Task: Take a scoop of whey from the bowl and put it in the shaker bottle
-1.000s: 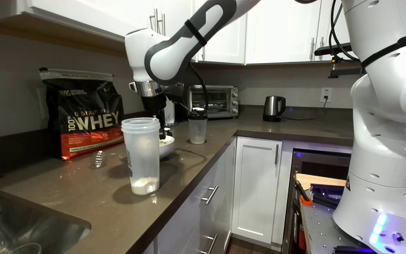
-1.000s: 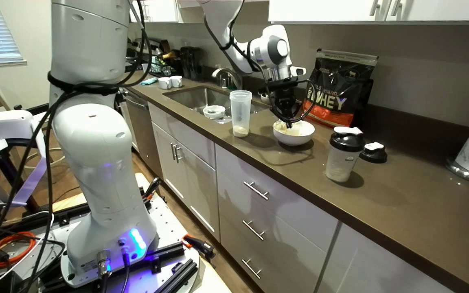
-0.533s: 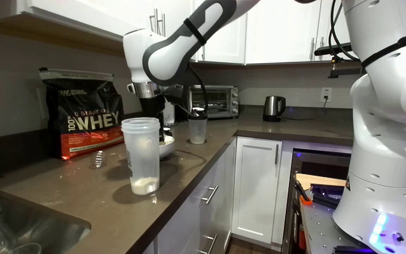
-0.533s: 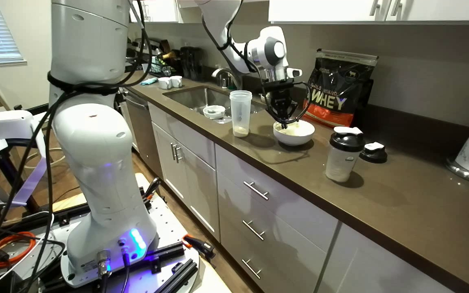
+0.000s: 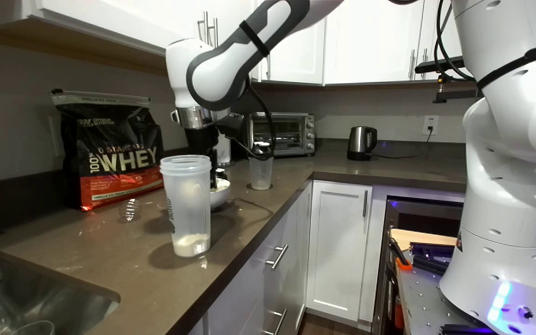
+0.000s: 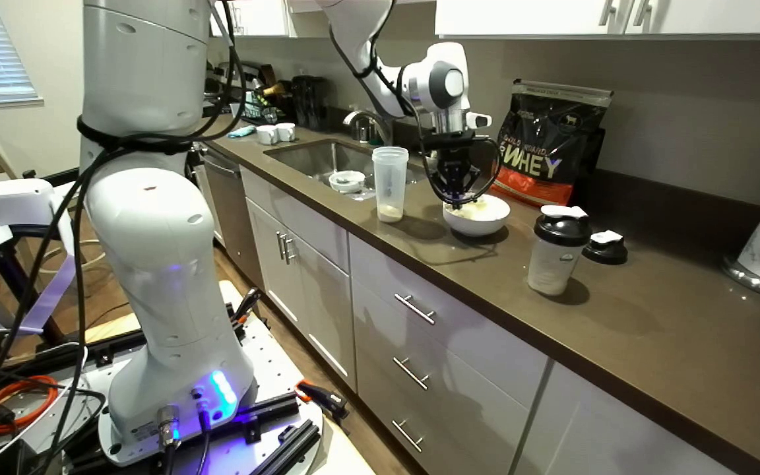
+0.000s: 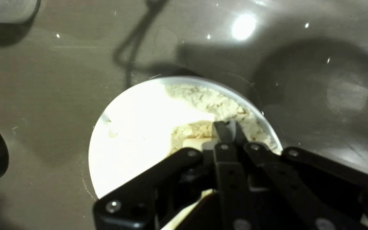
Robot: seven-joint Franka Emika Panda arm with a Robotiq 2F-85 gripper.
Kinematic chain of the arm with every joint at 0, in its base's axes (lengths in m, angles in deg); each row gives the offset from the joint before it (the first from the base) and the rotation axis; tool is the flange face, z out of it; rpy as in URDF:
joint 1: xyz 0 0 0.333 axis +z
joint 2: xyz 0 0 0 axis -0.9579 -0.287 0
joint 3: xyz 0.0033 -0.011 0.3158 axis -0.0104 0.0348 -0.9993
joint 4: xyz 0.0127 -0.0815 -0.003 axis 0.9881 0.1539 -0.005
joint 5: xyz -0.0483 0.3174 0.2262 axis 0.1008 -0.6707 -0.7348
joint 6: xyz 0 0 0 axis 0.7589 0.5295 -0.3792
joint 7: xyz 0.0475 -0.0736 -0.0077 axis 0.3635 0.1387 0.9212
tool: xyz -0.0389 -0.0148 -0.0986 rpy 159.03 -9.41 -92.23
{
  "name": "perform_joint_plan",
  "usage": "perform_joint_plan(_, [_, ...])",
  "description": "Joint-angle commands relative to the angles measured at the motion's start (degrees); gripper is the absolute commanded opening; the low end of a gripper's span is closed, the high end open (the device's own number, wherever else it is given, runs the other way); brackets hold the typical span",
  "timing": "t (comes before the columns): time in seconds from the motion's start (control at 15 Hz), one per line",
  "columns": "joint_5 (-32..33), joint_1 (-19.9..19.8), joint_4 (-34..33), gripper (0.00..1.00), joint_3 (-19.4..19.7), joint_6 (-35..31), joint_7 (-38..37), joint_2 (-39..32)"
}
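Note:
The white bowl (image 6: 475, 227) holds pale whey (image 6: 484, 208) and stands on the counter. It also shows in an exterior view (image 5: 221, 199) and the wrist view (image 7: 263, 118). My gripper (image 6: 458, 204) points down into the bowl. In the wrist view the gripper (image 7: 232, 130) is nearly closed, with a thin pale sliver between its fingertips. A smooth pale piece beside them looks like the scoop (image 7: 195, 143); its cup is hidden. The tall translucent shaker bottle (image 5: 186, 200) stands open next to the bowl with some powder at its bottom; it also shows in an exterior view (image 6: 390, 181).
The black WHEY bag (image 5: 119, 160) stands against the wall behind the bowl. A smaller lidded cup (image 6: 555, 260) and a black lid (image 6: 607, 249) stand on the bowl's far side from the bottle. A wire ball (image 5: 130, 211) lies near the bag. The sink (image 5: 77, 291) opens beyond the bottle.
My gripper has shifted slightly toward the bottle side of the bowl, sunk a little lower and turned more upright. The bowl and bottle have not moved.

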Motion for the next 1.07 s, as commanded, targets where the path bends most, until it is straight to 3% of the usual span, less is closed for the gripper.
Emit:
perform_joint_plan(0.0, [-2.83, -1.01, -0.6, 0.01, 0.24, 0.81, 1.72, -0.03])
perform_joint_plan(0.6, [-11.7, -3.48, -2.25, 0.01, 0.34, 1.82, 2.07, -0.6])
perform_joint_plan(1.0, [-14.62, -3.08, -0.71, 0.01, -0.41, 0.93, 2.13, -0.01])
